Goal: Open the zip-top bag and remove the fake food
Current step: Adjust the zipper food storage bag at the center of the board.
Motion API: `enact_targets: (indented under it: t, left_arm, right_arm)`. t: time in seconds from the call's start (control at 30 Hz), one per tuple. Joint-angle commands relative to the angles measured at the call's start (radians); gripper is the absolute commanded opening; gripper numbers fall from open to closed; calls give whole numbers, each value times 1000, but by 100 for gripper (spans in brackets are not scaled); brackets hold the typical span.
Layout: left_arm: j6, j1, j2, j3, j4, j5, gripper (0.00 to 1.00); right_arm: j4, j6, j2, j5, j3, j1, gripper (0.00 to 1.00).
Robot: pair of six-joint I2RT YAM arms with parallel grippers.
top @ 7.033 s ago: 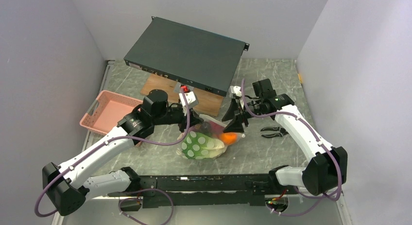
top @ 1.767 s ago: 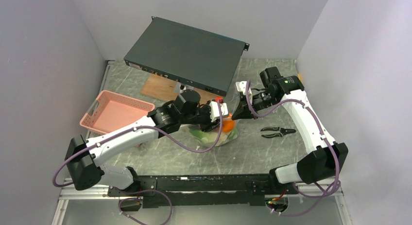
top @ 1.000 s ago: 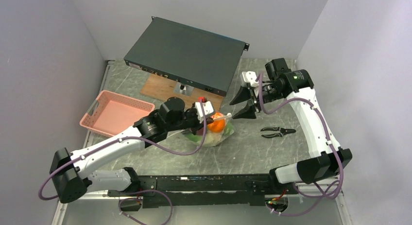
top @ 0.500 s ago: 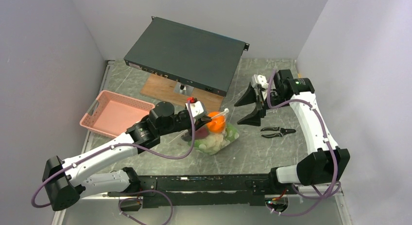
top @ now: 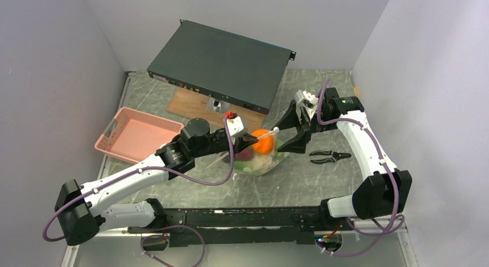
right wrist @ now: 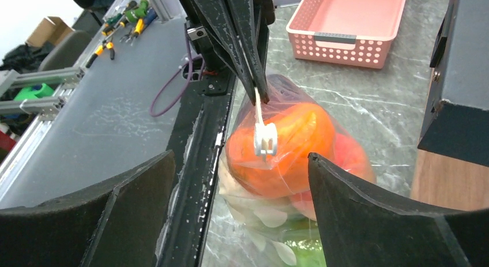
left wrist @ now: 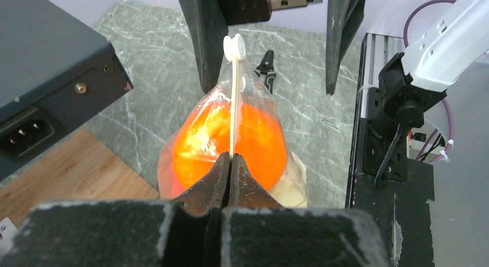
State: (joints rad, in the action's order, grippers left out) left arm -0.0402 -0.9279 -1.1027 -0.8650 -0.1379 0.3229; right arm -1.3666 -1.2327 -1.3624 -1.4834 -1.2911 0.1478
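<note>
The left gripper (left wrist: 230, 161) is clamped on the zip strip (left wrist: 233, 114) of the zip-top bag (left wrist: 199, 137). The right gripper (right wrist: 241, 160), spread apart, should pinch the white slider (right wrist: 264, 140) squarely and pull steadily.

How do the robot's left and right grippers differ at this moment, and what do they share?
The left gripper is shut; the right gripper is wide open. The left gripper pinches the zip strip of the bag; the right gripper holds nothing and straddles the slider. Both face the bag from opposite sides.
</note>
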Motion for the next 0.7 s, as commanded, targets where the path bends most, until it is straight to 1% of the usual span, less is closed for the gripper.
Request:
enact_targets:
  t: [0.0,0.07,0.23,0.3,0.4,0.57,0.67]
  left_arm:
    - [33,0,1,-66,-173,54,0]
    - [72,0,-9,-67,-190,63,0]
    - [114,-2,-28,-60,-249,82,0]
    - [124,-2,-35,-60,-265,84,0]
    - [136,-3,-40,-55,-283,87,0]
    - [144,-3,-35,-38,-303,79,0]
    - [149,-3,-33,-26,-321,72,0]
  right_arm:
    - [105,86,-4,-89,30,4,87]
    - [104,83,-6,-105,31,5,88]
    - [113,99,-17,-117,27,4,88]
    - [114,104,-22,-118,25,4,87]
    - [124,122,-23,-126,26,4,81]
    - [168,177,-18,-129,37,4,65]
    - [208,224,-16,-128,49,3,60]
